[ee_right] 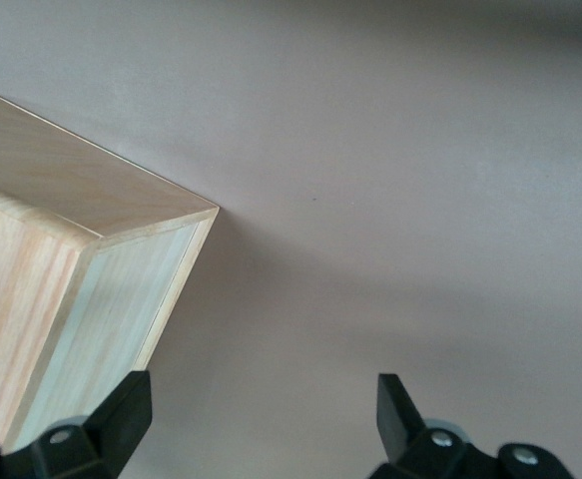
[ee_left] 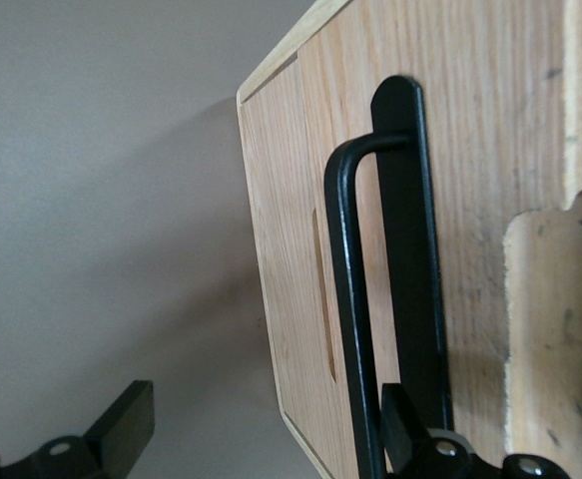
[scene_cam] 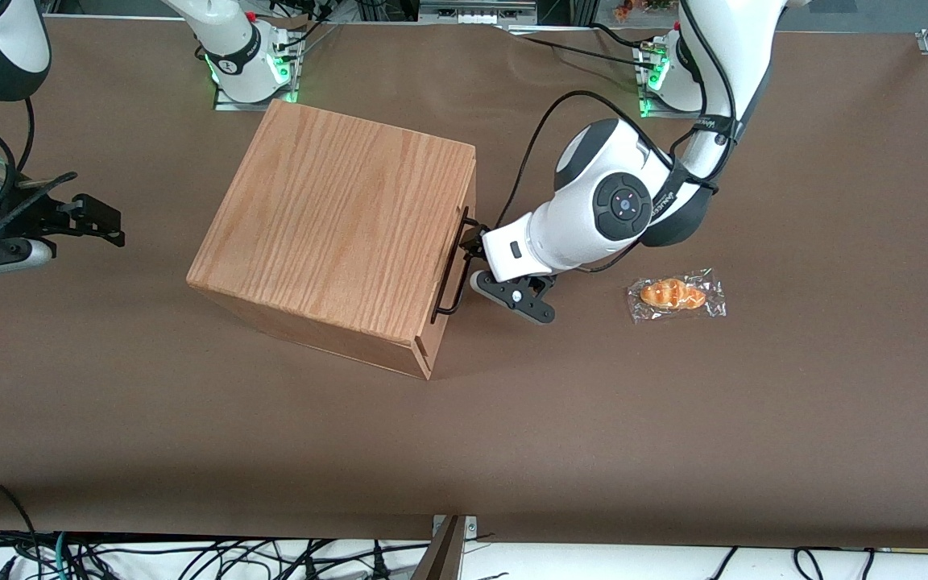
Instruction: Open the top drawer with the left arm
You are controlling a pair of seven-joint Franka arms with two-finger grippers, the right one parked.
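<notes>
Tool (scene_cam: 472,262) gapes wide at the top drawer (ee_left: 300,249) handle (ee_left: 348,299) — gripping nothing

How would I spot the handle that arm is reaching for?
Find the big wooden cabinet on the brown table. On its front, facing the white arm, runs a thin black bar handle, with the gripper open around it. It is the only black part on the wood.

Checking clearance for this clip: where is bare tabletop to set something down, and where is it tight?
Bare brown table runs wide between the cabinet and the front camera, and nearer that camera than the wrapped bread. It is crowded in front of the top drawer: the open gripper straddles the black handle, with the bread beside the left arm.
</notes>
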